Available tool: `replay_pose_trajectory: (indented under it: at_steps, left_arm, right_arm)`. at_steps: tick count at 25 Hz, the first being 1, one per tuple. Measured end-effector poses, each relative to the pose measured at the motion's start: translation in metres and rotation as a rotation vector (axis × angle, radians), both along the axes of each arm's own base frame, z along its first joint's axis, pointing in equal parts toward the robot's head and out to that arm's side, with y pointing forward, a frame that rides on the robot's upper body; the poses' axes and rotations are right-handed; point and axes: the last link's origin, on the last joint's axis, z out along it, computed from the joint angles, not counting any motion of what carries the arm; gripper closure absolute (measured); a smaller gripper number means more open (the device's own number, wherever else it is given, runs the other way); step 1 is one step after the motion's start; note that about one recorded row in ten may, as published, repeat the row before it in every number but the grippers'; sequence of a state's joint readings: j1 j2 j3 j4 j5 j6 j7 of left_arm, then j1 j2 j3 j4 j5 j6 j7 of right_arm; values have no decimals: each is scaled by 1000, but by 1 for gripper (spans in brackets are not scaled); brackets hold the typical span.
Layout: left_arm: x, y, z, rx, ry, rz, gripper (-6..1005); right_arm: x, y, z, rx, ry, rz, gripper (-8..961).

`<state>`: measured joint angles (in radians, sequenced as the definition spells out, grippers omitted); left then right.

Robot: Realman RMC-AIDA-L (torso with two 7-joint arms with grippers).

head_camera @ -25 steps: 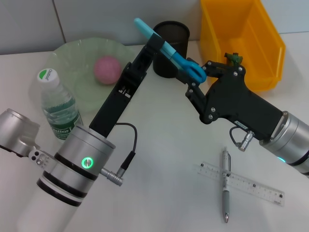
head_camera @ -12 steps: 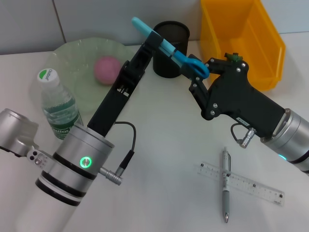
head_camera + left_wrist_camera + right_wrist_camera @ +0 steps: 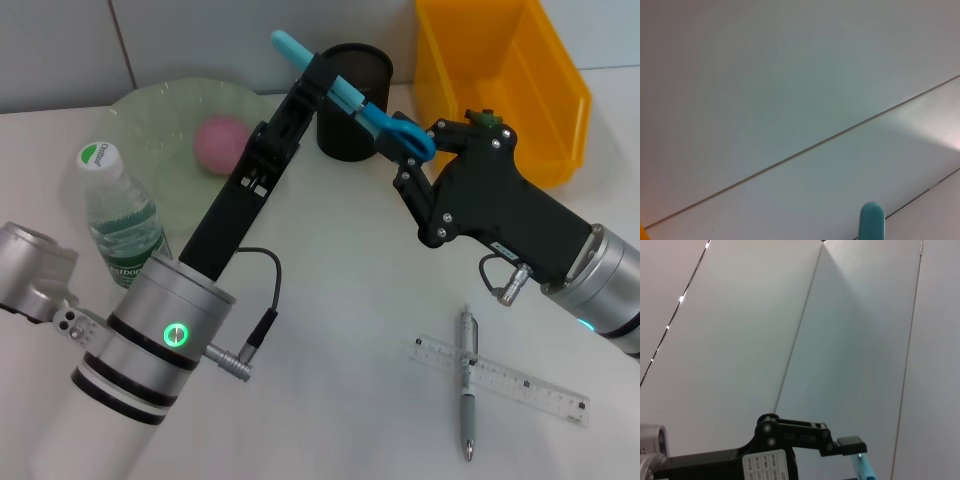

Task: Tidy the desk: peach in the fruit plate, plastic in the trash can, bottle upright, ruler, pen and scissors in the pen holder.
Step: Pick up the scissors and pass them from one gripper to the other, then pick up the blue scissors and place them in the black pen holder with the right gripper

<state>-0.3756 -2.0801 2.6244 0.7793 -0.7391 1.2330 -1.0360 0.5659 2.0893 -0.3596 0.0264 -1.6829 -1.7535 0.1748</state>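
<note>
Two items lie nearest on the surface (image 3: 340, 330): pen (image 3: 467, 385) crossing ruler (image 3: 500, 380). Bottle (image 3: 115, 215) upright at left, beside fruit plate (image 3: 150, 120) holding peach (image 3: 221, 143). Left gripper (image 3: 325, 88) jaws closed on scissors (image 3: 350, 98), held in the air before pen holder (image 3: 352, 85). Right gripper (image 3: 410, 165) at the scissors' handle; jaws closed on it. Trash can (image 3: 500, 85) far right.

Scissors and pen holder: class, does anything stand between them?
Nothing visible does. The scissors, held between the left pincer and the right pincer, hang by the open pen holder.
</note>
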Motion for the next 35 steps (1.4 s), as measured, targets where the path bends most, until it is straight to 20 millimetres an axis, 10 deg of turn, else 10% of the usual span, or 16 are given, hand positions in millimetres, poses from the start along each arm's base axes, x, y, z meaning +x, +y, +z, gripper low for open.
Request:
replay_pose_trajectory:
  at_steps: [19,35]
  left_arm:
    - [-8,-5,8,29,-5,-64,184]
    - [-54,3,35,178,469,-586,189]
  right_arm:
    - [13,-5,22,64,56,-29,863]
    - [47,19,124,-48,267,-195,864]
